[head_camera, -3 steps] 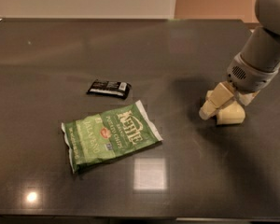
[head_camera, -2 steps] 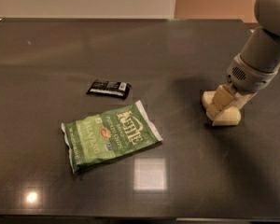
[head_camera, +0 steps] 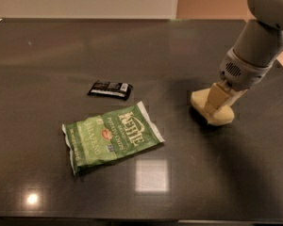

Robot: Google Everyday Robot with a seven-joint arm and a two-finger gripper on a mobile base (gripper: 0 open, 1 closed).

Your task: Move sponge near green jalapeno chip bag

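The sponge is a pale cream block held in my gripper just above the dark table at the right. My gripper comes down from the grey arm at the upper right and grips the sponge, covering its middle. The green jalapeno chip bag lies flat at the centre left, about a bag's width to the left of the sponge and a little nearer the front edge.
A small black snack wrapper lies just behind the chip bag. The dark glossy table runs across the whole view, with its front edge at the bottom. The grey arm fills the upper right corner.
My gripper has closed on the sponge, and the sponge has shifted slightly left. The chip bag and the black wrapper have not moved.
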